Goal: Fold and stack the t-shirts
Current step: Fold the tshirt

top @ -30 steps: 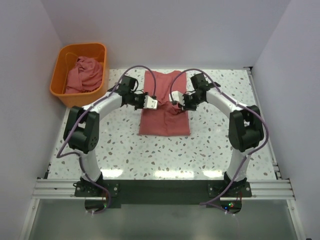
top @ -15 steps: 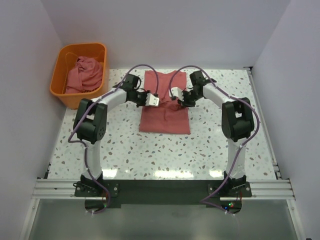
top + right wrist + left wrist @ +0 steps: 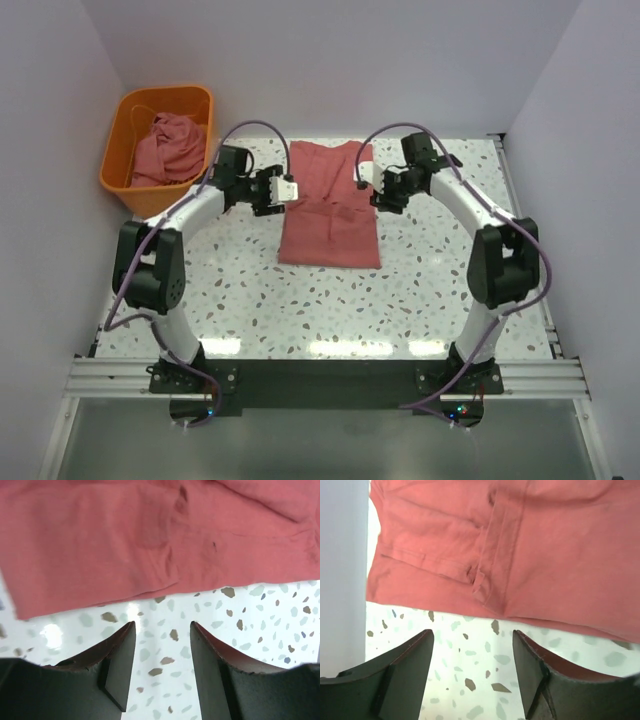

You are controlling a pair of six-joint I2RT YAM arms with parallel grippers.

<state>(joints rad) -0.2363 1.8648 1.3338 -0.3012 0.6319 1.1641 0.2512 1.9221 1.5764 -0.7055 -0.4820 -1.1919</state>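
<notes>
Near the far edge of the table point(image 3: 300, 300), folded t-shirt point(image 3: 330, 222) lying flat, left end effector point(image 3: 288, 190) and right end effector point(image 3: 378, 190) both spread, empty, flanking it

folded t-shirt point(image 3: 330, 225) flat on table point(image 3: 300, 300) | left tool point(image 3: 286, 190) at its left edge | right tool point(image 3: 372, 186) at right edge

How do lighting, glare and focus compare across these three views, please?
Top external view: soft, even light, pale glare streaks on the white speckled table near its front edge. Left wrist view: the dusty red-pink cloth t-shirt is in focus, the left gripper's dark fingers underexposed, the table washed out. Right wrist view: a bright glare patch on the table beside the right gripper's fingers.
</notes>
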